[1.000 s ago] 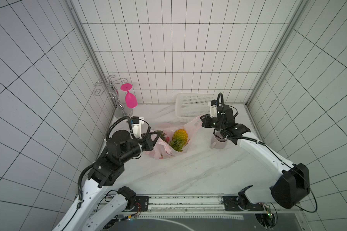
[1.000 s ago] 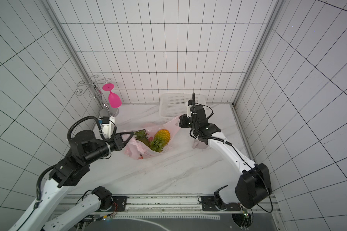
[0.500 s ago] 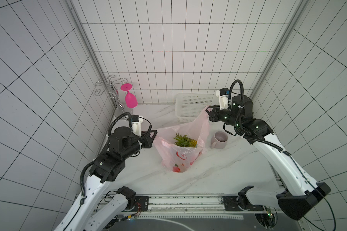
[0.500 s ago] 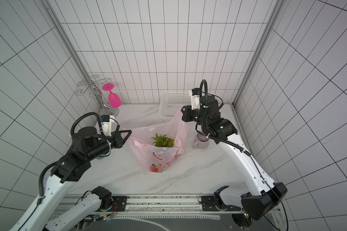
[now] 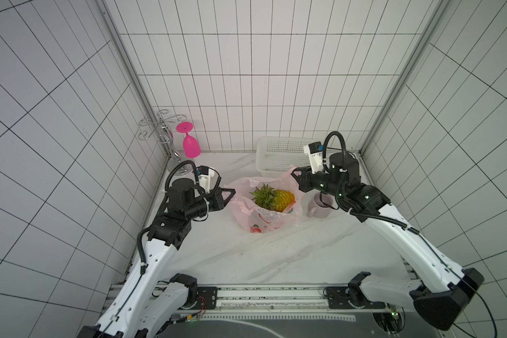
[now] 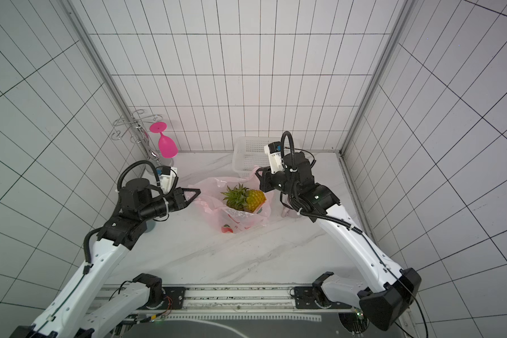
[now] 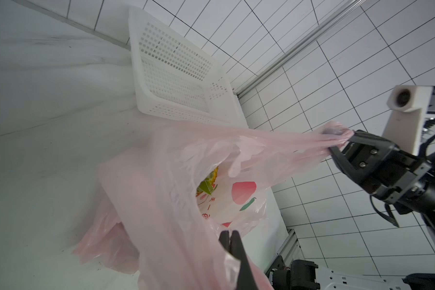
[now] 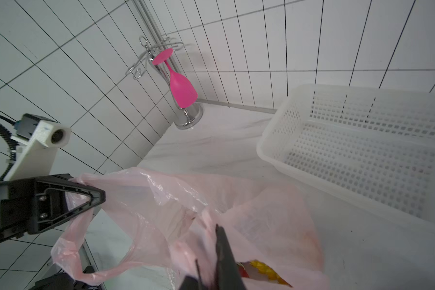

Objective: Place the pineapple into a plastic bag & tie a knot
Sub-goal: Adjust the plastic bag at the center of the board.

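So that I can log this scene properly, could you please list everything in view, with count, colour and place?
plastic bag: one, pale pink with red prints, mid-table, mouth open between the two arms
pineapple: one, yellow with green crown, lying inside the bag
basket: one, white, by the back wall behind the bag
wine glass: one, bright pink, hanging upside down on the rack
rack: one, chrome, back corner on the left arm's side
mug: one, pale lilac, beside the bag under the right arm
table: one, white marble
left gripper: one, black, fingers shut on the bag's edge
right gripper: one, black, at the bag's other handle; grip unclear
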Controlling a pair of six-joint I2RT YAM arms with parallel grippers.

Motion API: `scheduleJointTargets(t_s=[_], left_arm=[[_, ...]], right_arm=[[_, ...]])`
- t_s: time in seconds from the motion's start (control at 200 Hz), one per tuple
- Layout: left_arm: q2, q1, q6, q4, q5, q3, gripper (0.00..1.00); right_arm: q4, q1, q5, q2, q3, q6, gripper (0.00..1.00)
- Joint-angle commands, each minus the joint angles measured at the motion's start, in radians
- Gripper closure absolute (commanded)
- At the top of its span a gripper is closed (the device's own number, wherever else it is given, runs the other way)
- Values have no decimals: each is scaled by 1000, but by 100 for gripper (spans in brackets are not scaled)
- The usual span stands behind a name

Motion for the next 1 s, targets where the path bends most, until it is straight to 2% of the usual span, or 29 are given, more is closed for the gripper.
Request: scheduleJointTargets(t_s=[0.0, 0.045, 0.08, 0.195, 0.305, 0.425, 0.525, 0.63, 0.795, 0.905, 0.999], left_arm=[[14, 3, -29, 91, 118, -11, 100], [20, 4, -47, 114, 138, -17, 100], [24, 3, -63, 136, 151, -21, 100], [33, 3, -115, 200, 179, -31, 100], [42, 3, -124, 206, 181, -26, 100], [51, 2, -124, 205, 178, -23, 100], [64, 3, -123, 207, 178, -17, 100], [84, 4, -114, 197, 169, 9, 100], [134, 4, -99, 185, 154, 79, 100], [172, 3, -99, 184, 164, 114, 100], [189, 1, -101, 185, 166, 128, 100]], right_arm=[[52, 1, 49, -31, -25, -35, 58], [43, 0, 91, -43, -2, -47, 43], [37, 0, 121, -51, 21, -58, 37], [4, 0, 179, -88, 80, -96, 30], [3, -1, 224, -138, 103, -106, 31], [27, 2, 188, -194, 85, -102, 35], [45, 4, 81, -198, 78, -125, 37], [-88, 11, 73, -144, 137, -129, 36], [-37, 21, -56, -210, 23, -153, 30], [-16, 88, -176, -206, 26, -192, 30], [-72, 183, -204, -118, 101, -238, 32]])
